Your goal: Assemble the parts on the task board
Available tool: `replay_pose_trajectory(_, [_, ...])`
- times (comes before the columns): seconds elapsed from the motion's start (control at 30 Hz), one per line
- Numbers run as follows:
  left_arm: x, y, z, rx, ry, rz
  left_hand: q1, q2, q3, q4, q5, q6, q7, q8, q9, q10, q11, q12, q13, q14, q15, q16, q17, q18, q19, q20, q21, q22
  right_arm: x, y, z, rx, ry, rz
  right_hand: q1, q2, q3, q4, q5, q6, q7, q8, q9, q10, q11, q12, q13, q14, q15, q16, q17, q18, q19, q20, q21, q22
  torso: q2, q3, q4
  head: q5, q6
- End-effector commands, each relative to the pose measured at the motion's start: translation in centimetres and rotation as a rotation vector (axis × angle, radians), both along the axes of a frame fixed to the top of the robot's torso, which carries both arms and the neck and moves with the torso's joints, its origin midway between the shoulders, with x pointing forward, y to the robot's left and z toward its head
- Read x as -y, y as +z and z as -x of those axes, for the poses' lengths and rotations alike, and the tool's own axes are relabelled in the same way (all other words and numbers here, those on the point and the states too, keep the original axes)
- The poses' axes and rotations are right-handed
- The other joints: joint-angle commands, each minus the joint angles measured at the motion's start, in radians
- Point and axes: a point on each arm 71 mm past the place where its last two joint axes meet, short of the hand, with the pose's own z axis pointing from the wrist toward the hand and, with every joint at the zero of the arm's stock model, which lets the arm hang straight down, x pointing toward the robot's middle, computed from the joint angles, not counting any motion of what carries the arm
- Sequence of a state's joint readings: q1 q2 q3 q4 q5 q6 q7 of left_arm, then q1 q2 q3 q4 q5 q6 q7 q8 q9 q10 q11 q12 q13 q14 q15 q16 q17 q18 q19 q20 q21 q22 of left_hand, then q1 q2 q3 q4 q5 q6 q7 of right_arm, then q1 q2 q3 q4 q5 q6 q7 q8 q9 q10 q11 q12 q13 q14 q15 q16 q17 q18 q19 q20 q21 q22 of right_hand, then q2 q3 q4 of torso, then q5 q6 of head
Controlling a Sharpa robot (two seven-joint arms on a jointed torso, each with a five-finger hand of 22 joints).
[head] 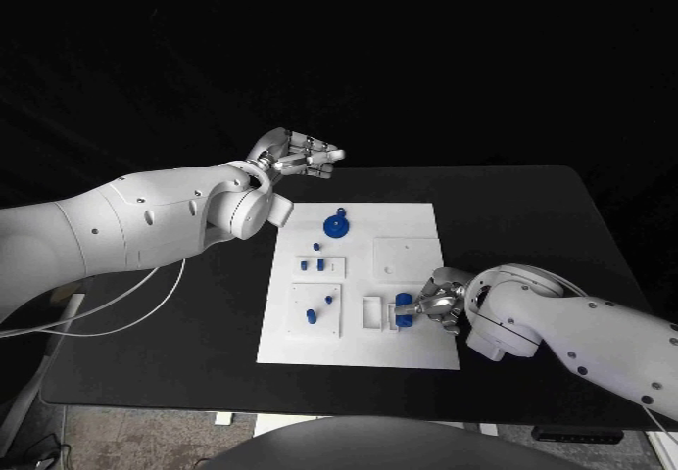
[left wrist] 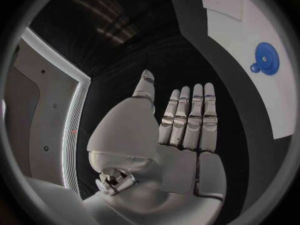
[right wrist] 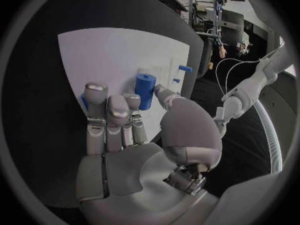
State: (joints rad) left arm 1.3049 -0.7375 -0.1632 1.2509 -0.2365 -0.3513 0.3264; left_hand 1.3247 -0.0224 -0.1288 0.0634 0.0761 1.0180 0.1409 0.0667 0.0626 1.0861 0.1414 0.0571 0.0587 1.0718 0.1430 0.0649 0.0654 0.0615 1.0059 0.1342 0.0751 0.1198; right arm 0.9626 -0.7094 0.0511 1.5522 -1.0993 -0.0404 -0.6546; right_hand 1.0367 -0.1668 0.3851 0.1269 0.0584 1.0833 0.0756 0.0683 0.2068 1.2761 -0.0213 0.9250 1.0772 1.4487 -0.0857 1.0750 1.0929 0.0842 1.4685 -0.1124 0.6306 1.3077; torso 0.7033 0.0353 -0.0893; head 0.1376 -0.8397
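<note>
The robot has two white arms with smooth, rounded shells. The left arm [head: 141,230] is thick, with small dark screw points on its shell and a round, disc-shaped wrist joint. Thin pale cables [head: 121,308] hang below it in loops. The right arm [head: 579,333] has the same glossy white cover and some small dark screws too. Each arm ends in a silver metallic hand. The left hand [left wrist: 172,135] has a broad, smooth palm and segmented fingers with darker bands between the segments. The right hand [right wrist: 140,145] looks the same, with rounded grey fingertips [right wrist: 95,91] and a mechanical joint at the wrist.
</note>
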Motion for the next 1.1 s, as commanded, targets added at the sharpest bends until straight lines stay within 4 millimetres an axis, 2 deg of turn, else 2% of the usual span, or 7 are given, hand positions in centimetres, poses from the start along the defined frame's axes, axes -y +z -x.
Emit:
replay_pose_trajectory(0.03, [0.3,0.1,0.1,0.007,-0.023,0.021,-0.009,0.003,0.001,-0.004,0.0,-0.003,0.005,0.005,0.0,-0.003,0.003,0.004,0.0,0.005,0.003,-0.004,-0.001,0.007,-0.001,0.0,0.002,-0.002,0.0,-0.8,0.3,-0.024,-0.002,0.016,0.001,0.01,0.01,-0.036,0.011,-0.002,0.006,-0.005,-0.011,0.004,0.004,0.005,0.002,0.007,0.003,0.004,0.002,-0.007,0.038,0.008,0.009,0.074,0.0,-0.0012,-0.0002,0.005,-0.001])
replay_pose_trajectory(0.23, [0.4,0.1,0.1,0.005,-0.023,0.021,-0.007,0.003,0.002,-0.007,0.001,-0.002,0.006,0.005,0.0,-0.003,0.005,0.004,0.0,0.005,0.004,-0.004,-0.001,0.007,0.001,0.0,0.003,-0.006,-0.2,-1.1,0.3,-0.029,-0.001,0.021,0.002,0.026,0.019,-0.078,0.024,0.002,0.005,-0.005,-0.017,0.006,0.003,0.005,0.005,0.007,0.002,0.004,0.005,-0.009,0.036,0.007,0.014,0.074,0.0,-0.0006,-0.0016,0.011,-0.003])
replay_pose_trajectory(0.47, [0.4,0.1,0.1,0.003,-0.024,0.021,-0.007,0.003,0.002,-0.009,0.002,0.0,0.008,0.005,0.0,-0.005,0.006,0.003,0.0,0.007,0.004,-0.004,0.0,0.007,0.002,0.0,0.004,-0.011,0.0,-1.3,0.2,-0.027,-0.015,0.025,0.001,0.063,0.029,-0.137,0.051,0.019,0.002,-0.005,-0.024,0.006,-0.002,0.001,0.004,0.008,0.0,0.004,0.006,-0.012,0.035,0.005,0.018,0.074,0.0,-0.0009,-0.0023,0.016,-0.003])
replay_pose_trajectory(0.53, [0.4,0.1,0.1,0.002,-0.025,0.021,-0.008,0.002,0.002,-0.008,0.002,0.0,0.009,0.005,0.0,-0.007,0.007,0.003,0.0,0.007,0.004,-0.004,0.0,0.008,0.002,0.0,0.004,-0.013,0.0,-1.4,0.2,-0.027,-0.017,0.026,-0.001,0.065,0.029,-0.144,0.053,0.021,0.0,-0.005,-0.025,0.006,-0.002,0.002,0.005,0.008,-0.001,0.003,0.006,-0.012,0.035,0.004,0.018,0.074,0.0,-0.0009,-0.002,0.016,-0.003])
replay_pose_trajectory(0.8, [0.5,0.1,0.1,0.0,-0.028,0.022,-0.008,0.002,0.002,-0.008,0.002,0.0,0.009,0.005,0.0,-0.007,0.007,0.003,0.0,0.007,0.004,-0.004,0.0,0.008,0.002,0.0,0.004,-0.013,0.0,-1.2,0.2,-0.006,-0.041,0.007,-0.004,0.066,0.028,-0.151,0.072,0.05,-0.011,-0.005,-0.022,0.012,-0.008,0.003,0.005,0.009,-0.005,0.004,0.008,-0.015,0.036,0.001,0.023,0.075,0.001,-0.0002,-0.0031,0.017,0.0])
replay_pose_trajectory(0.93, [0.4,0.1,0.1,0.0,-0.028,0.022,-0.008,0.003,0.004,-0.009,0.004,0.001,0.008,0.005,0.0,-0.009,0.007,0.003,0.0,0.008,0.004,-0.004,0.0,0.008,0.004,0.0,0.005,-0.018,0.1,-0.7,0.3,0.028,-0.083,-0.035,-0.013,0.053,0.029,-0.118,0.055,0.054,-0.011,-0.006,-0.035,0.019,-0.009,0.003,0.004,0.01,-0.006,0.007,0.009,-0.015,0.039,-0.001,0.032,0.076,0.002,0.0015,-0.0026,0.019,0.001])
replay_pose_trajectory(1.1, [0.4,0.1,0.1,0.0,-0.026,0.021,-0.008,0.004,0.004,-0.01,0.008,0.002,0.008,0.005,0.0,-0.009,0.007,0.003,0.0,0.008,0.004,-0.004,0.0,0.008,0.004,0.0,0.005,-0.02,0.0,0.1,0.7,0.049,-0.106,-0.076,-0.01,0.049,0.024,-0.106,0.058,0.067,-0.014,-0.005,-0.045,0.023,-0.011,0.004,0.003,0.01,-0.007,0.006,0.007,-0.016,0.04,-0.002,0.04,0.077,0.001,0.0018,-0.003,0.021,0.001])
